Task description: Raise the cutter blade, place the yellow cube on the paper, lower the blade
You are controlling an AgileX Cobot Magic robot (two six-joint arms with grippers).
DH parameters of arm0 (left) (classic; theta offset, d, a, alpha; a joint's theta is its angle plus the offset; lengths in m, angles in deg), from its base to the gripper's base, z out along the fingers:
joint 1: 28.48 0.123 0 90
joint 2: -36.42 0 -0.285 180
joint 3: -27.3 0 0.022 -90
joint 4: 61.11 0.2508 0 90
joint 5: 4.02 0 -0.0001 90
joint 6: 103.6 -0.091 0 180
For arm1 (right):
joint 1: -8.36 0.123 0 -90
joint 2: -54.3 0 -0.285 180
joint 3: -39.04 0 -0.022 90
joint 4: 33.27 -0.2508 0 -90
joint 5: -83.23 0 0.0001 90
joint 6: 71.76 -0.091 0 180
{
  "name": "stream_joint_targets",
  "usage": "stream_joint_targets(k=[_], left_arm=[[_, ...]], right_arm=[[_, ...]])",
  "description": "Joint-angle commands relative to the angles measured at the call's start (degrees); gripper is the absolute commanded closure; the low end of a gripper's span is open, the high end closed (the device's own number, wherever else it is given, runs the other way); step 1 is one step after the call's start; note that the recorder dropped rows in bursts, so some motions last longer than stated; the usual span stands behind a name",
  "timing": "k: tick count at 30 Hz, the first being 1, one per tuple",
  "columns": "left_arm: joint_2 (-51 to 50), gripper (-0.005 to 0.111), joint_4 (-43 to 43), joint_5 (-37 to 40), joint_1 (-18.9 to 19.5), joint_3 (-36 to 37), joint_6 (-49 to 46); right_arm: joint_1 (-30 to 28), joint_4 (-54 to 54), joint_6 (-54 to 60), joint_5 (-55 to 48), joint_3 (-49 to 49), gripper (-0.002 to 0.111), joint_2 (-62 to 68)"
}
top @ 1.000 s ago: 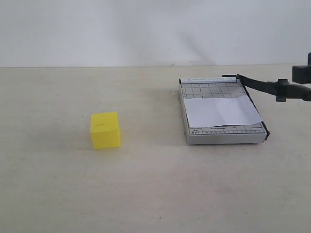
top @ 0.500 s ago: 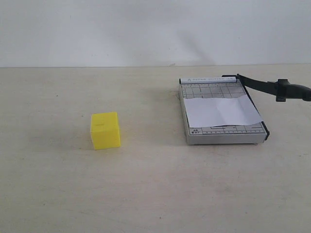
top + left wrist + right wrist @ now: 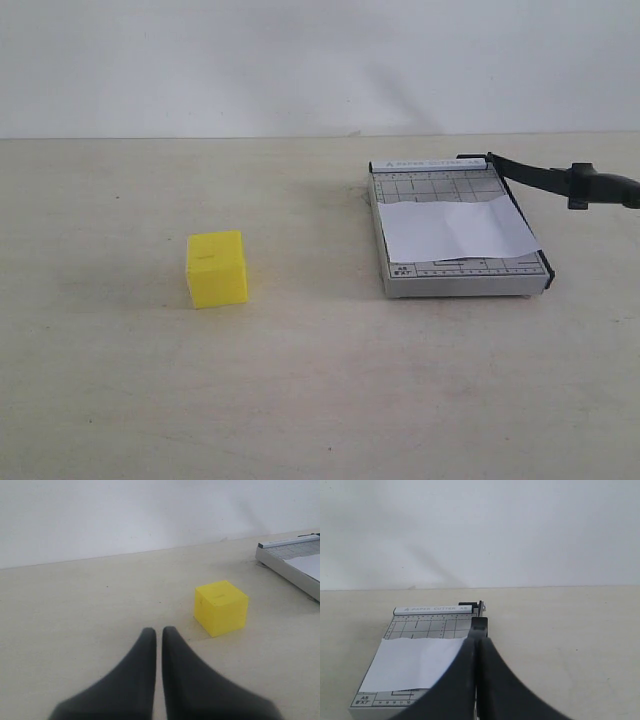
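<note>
The yellow cube (image 3: 217, 267) rests on the table to the left, well apart from the grey cutter base (image 3: 450, 280). The white paper (image 3: 455, 228) lies across the base. The cutter blade (image 3: 535, 176) is raised, its black handle (image 3: 600, 187) pointing right. Neither gripper shows in the exterior view. My left gripper (image 3: 155, 630) is shut and empty, low over the table, with the cube (image 3: 221, 607) a short way beyond its tips. My right gripper (image 3: 477, 639) is shut, in line with the blade (image 3: 479, 624), back from the cutter.
A pale wall rises behind the beige table (image 3: 320, 390). The cutter base's corner (image 3: 285, 562) shows past the cube in the left wrist view.
A dark part of the right arm at the right edge of the exterior view has gone out of frame. Cube, paper and raised blade have not moved.
</note>
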Motion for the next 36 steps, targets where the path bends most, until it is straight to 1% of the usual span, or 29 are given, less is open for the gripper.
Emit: stream_joint_targets(k=[1,30,31,33,36], left_arm=[[0.1,0.102,0.3,-0.2,-0.3,0.2,-0.1],[0.1,0.102,0.3,-0.4,-0.2,0.2,-0.1],[0.1,0.102,0.3,-1.0,-0.2,0.2,0.2],[0.1,0.102,0.1,-4.7,-0.2,0.2,0.6],[0.1,0.102,-0.4,-18.1,-0.2,0.2,0.8]], right_arm=[[0.1,-0.2,0.1,0.3,-0.2,0.108,-0.2],[0.1,-0.2,0.1,0.3,-0.2,0.108,-0.2],[0.1,-0.2,0.1,0.3,-0.2,0.108,-0.2],[0.1,-0.2,0.1,0.3,-0.2,0.108,-0.2],[0.1,-0.2,0.1,0.3,-0.2,0.108,-0.2]])
